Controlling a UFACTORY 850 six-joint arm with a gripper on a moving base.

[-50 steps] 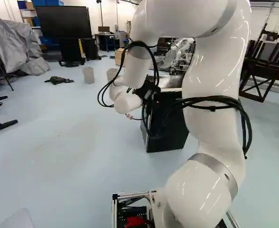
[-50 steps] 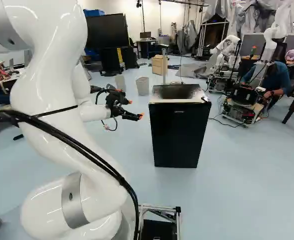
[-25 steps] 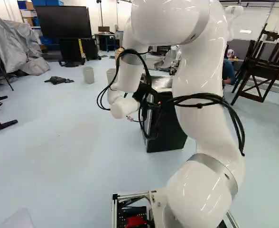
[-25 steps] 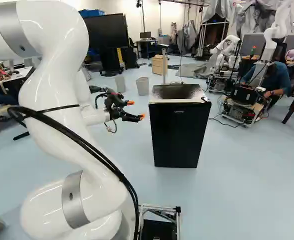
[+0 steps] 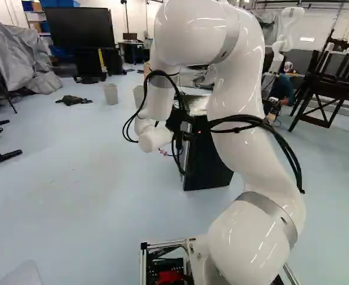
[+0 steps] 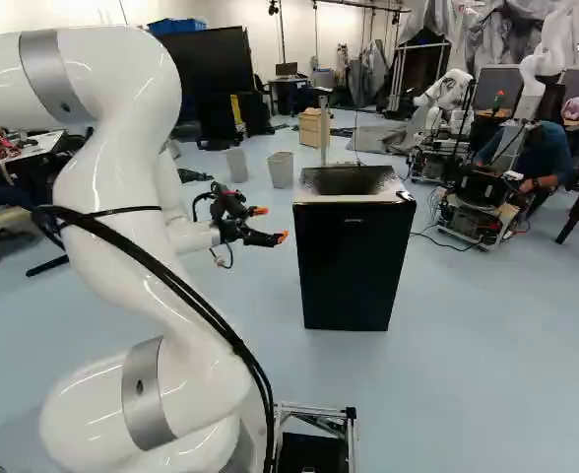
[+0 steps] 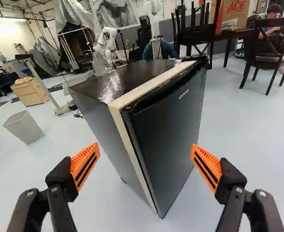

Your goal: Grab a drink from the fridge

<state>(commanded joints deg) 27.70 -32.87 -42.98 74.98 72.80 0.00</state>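
In the right base view my gripper [image 6: 275, 225] hovers just left of the black fridge [image 6: 353, 261], at the height of its upper part, its orange pads apart. The wrist view has the gripper [image 7: 145, 164] with both fingers spread wide and nothing held; the fridge [image 7: 166, 130] stands ahead of it, seen at its door edge and one side. The fridge door is closed. Inside it nothing can be seen, and no drink shows. In the left base view the arm partly hides the fridge [image 5: 207, 160].
Two grey bins [image 6: 281, 169] and a wooden crate [image 6: 314, 128] stand beyond the fridge. Another robot [image 6: 482, 202] is at the right of the right base view, a person beside it. Dark stacked chairs [image 5: 332, 77] are at the right of the left base view.
The arm has shifted against its lowest joint, its upper part lowering, and the gripper has come slightly closer to the fridge. The base and fridge have stayed put.
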